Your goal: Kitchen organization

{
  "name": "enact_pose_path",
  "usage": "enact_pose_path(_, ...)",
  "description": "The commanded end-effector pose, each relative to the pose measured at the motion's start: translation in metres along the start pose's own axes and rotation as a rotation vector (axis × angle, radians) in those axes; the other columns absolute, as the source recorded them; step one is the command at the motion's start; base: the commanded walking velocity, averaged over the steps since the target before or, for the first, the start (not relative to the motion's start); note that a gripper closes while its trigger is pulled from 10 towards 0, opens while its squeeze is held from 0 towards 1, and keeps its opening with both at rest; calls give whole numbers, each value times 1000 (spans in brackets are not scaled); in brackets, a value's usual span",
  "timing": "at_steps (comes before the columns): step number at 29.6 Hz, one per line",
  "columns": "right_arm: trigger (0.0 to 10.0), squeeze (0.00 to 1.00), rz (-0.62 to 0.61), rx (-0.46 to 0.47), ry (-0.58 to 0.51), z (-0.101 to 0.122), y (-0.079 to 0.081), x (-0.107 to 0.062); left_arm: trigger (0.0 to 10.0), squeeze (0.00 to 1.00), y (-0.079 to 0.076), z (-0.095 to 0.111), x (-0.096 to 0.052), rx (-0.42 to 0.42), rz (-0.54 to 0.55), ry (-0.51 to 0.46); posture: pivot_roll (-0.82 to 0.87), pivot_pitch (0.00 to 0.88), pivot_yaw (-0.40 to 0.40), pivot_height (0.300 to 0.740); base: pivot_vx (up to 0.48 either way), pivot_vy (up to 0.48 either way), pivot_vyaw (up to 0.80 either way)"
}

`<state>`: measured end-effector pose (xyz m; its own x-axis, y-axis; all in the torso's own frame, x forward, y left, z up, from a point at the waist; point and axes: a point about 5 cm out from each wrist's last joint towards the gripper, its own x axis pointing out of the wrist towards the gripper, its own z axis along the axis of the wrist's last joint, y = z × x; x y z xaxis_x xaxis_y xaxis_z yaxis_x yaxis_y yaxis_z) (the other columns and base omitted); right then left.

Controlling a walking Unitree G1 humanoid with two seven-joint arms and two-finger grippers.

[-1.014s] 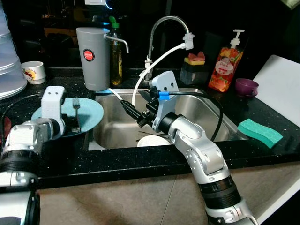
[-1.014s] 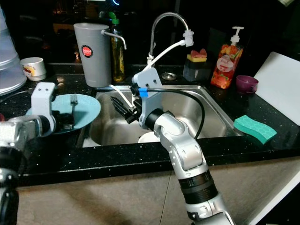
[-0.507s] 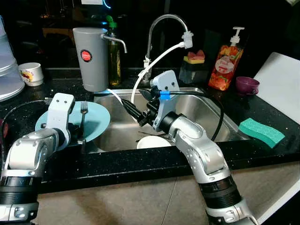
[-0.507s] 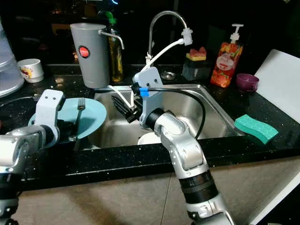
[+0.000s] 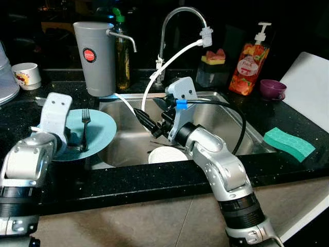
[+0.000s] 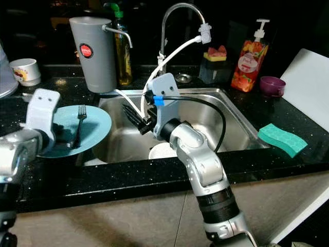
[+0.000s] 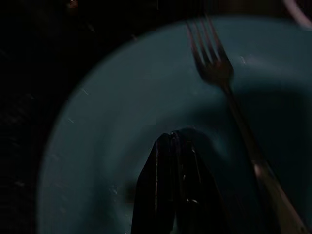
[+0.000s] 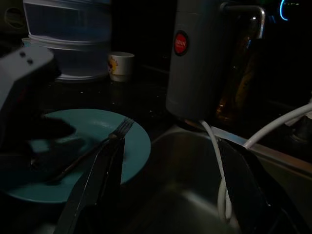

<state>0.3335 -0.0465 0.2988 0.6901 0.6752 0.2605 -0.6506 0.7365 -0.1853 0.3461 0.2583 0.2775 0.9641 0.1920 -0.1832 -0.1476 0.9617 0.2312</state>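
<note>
Silver metal fork (image 5: 84, 128) lies on the round teal plate (image 5: 105, 128), long axis running front-to-back, tines pointing away from robot toward the grey cylindrical dispenser w/ red badge (image 5: 95, 57), handle end toward the counter's front edge. Plate sits on black speckled countertop (image 5: 154, 177), just left of the stainless steel sink (image 5: 231, 121).

Left gripper (image 7: 174, 146) rests over the plate's near part beside the fork, to its left; fingers pressed together, holding nothing. Left arm bent at elbow, white wrist block over plate's left rim.

Right gripper (image 5: 146, 122) hovers over the sink's left part, arm reaching fwd from lower right, wrist turned so fingers point left toward plate; fingers (image 8: 105, 180) spread wide apart, nothing between them. White hose (image 5: 164, 67) from the curved chrome tap (image 5: 177, 20) drops past it.

White round dish (image 5: 167, 154) lies in sink bottom below right forearm. Far left: small white cup (image 5: 25, 74). Behind sink: dark sponge holder (image 5: 213, 72), orange soap pump bottle (image 5: 249, 64). Right: purple cup (image 5: 271, 90), green sponge (image 5: 288, 144), white board (image 5: 311, 85). Room behind is dark.
</note>
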Motion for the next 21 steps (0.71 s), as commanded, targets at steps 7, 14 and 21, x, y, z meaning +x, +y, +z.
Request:
enact_pose_path(7, 10000, 0, 10, -14, -11, 2, 1, 2, 10000, 0, -2, 23, 1, -23, -4, -91, 44, 108, -73, 740, 0, 0, 0)
enact_pose_path(14, 10000, 0, 14, -16, -12, 2, 2, 3, 10000, 1000, -28, 11, 22, -81, -59, -42, 41, 101, -76, 740, 0, 0, 0)
enact_pose_path(21, 10000, 0, 16, -20, -13, 3, 4, 4, 10000, 0, -37, -8, 42, -95, -32, 32, 37, 94, -82, 740, 0, 0, 0)
